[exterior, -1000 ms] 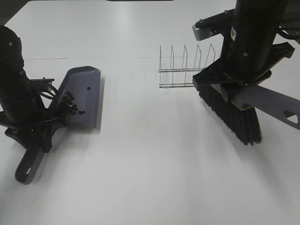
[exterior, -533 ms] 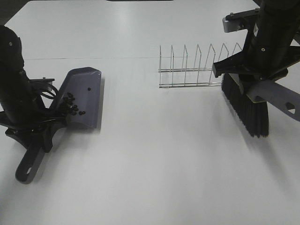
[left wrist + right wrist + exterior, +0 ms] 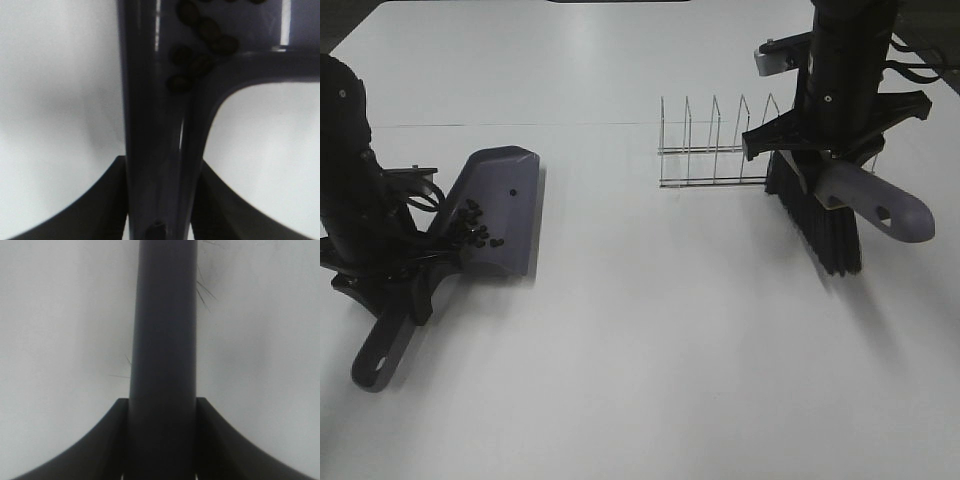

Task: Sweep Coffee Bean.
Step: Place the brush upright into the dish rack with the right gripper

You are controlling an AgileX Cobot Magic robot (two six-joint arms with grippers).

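Note:
The purple dustpan (image 3: 505, 205) lies on the white table at the left, with coffee beans (image 3: 475, 233) piled at its handle end and one bean (image 3: 511, 191) apart. My left gripper (image 3: 415, 272) is shut on the dustpan handle (image 3: 380, 352). The left wrist view shows the handle (image 3: 155, 125) between the fingers (image 3: 107, 205) and beans (image 3: 200, 42) beyond. My right gripper (image 3: 825, 168) is shut on the brush (image 3: 825, 225), held above the table at the right, its dark bristles down and its handle (image 3: 882, 205) pointing right. The right wrist view shows that handle (image 3: 162, 340).
A wire rack (image 3: 715, 145) stands at the back middle, just left of the brush and partly behind my right arm. The table's far edge runs along the top. Cables hang near my left arm (image 3: 350, 190).
My right arm swung the brush to the right, then back left towards the wire rack, the handle pointing right all along. The dustpan and left arm barely moved.

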